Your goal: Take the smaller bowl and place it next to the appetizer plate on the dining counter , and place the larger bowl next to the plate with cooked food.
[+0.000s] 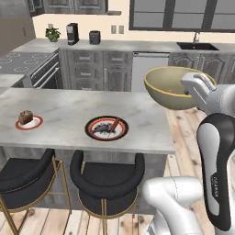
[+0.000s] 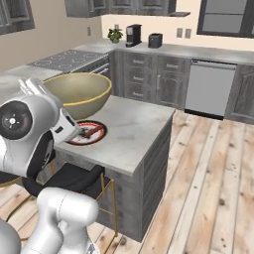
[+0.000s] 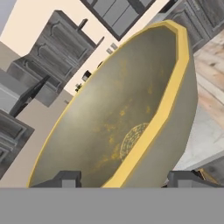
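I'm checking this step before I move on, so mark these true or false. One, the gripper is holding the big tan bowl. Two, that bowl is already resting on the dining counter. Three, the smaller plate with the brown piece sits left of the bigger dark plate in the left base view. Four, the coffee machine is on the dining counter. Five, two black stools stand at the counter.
1. True: the gripper clamps the rim of the larger bowl.
2. False: it hangs in the air by the end of the dining counter.
3. True: the appetizer plate lies left of the plate with cooked food.
4. False: the coffee machine stands on the back counter.
5. True: two stools stand there.
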